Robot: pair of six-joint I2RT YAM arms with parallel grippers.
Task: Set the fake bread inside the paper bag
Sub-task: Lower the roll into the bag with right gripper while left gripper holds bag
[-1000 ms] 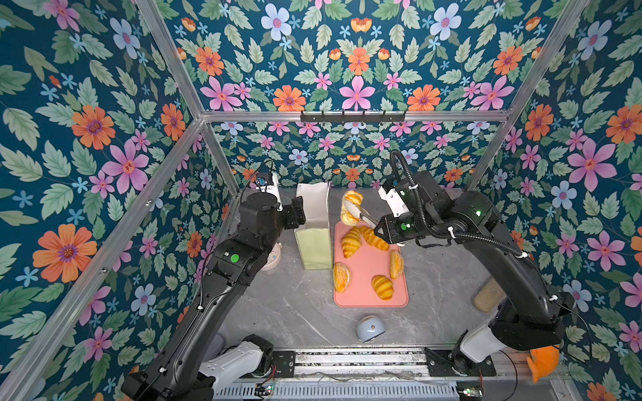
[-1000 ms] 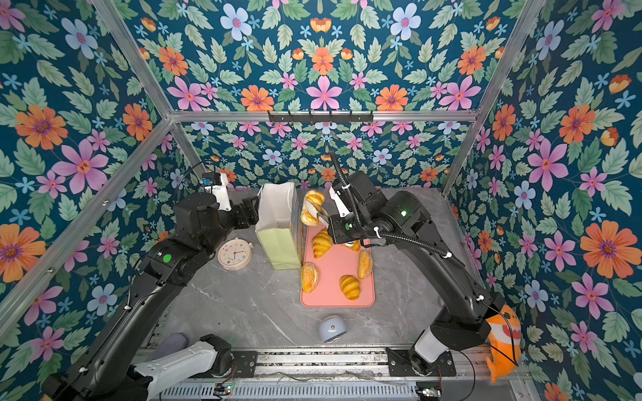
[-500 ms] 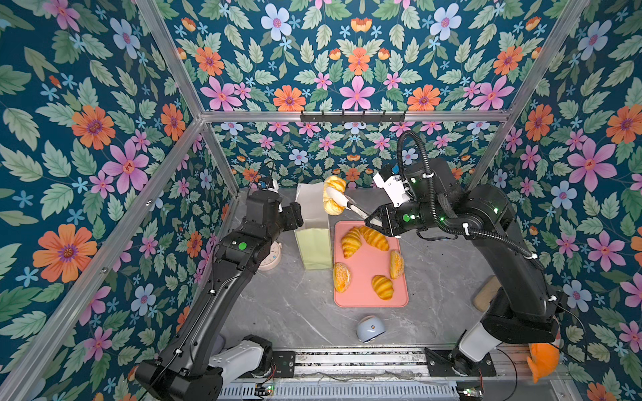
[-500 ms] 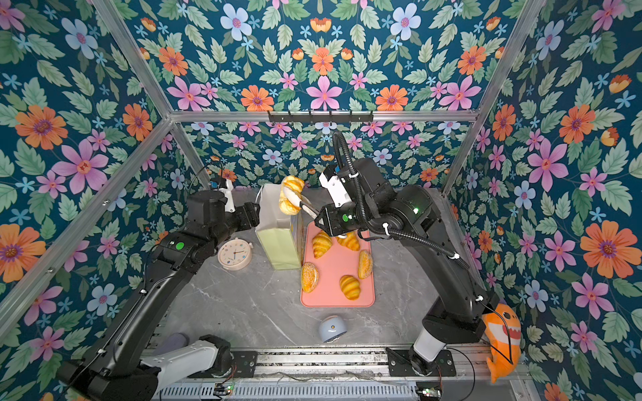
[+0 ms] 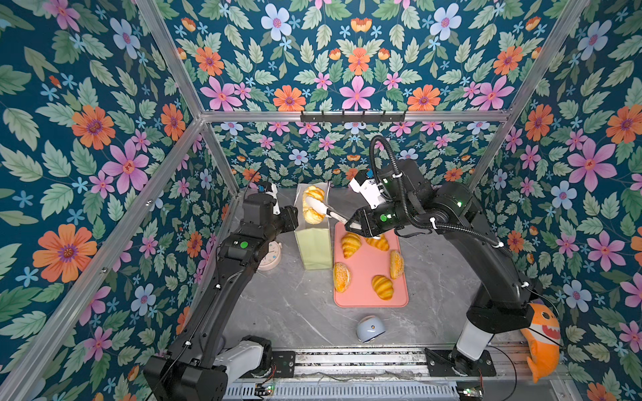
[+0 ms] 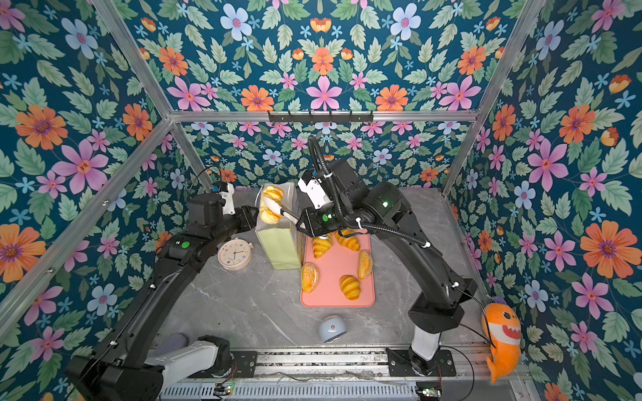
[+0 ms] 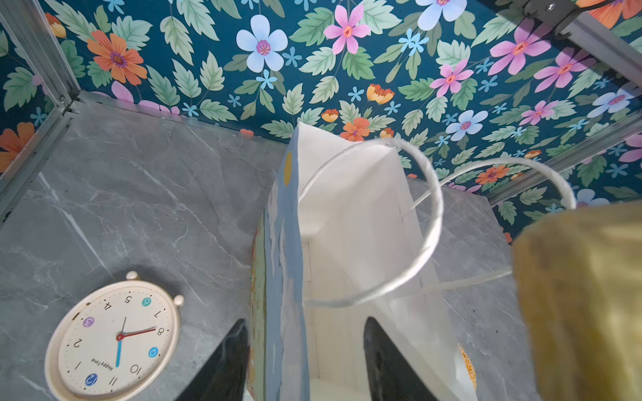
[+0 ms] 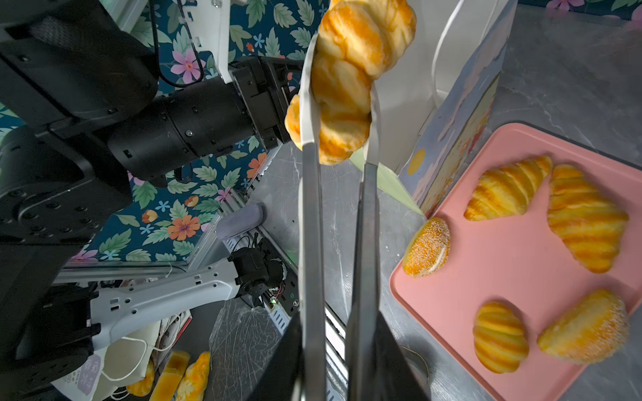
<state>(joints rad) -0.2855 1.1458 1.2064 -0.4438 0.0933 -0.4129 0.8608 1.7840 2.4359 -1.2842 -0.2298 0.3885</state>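
Note:
The white paper bag (image 5: 314, 248) (image 6: 279, 250) (image 7: 347, 208) stands upright and open beside a pink tray (image 5: 368, 295). My right gripper (image 5: 351, 224) (image 8: 337, 347) is shut on metal tongs (image 5: 328, 212) (image 8: 312, 225). The tongs pinch a golden fake bread (image 5: 313, 208) (image 6: 271, 208) (image 8: 347, 86) just above the bag's mouth. My left gripper (image 5: 293, 217) (image 7: 305, 319) is open, one jaw inside the bag and one outside its blue printed wall. Several more fake breads lie on the tray, among them a croissant (image 5: 350, 244) and a seeded bun (image 5: 341, 276).
A cream alarm clock (image 5: 272, 255) (image 7: 114, 336) lies left of the bag, under my left arm. A pale blue dome-shaped object (image 5: 370, 328) sits near the front edge. An orange shark plush (image 5: 543, 333) hangs at the front right. Floral walls close in three sides.
My right arm has carried the bread in the tongs leftward from over the tray to above the bag's mouth. My left gripper has narrowed around the bag's wall.

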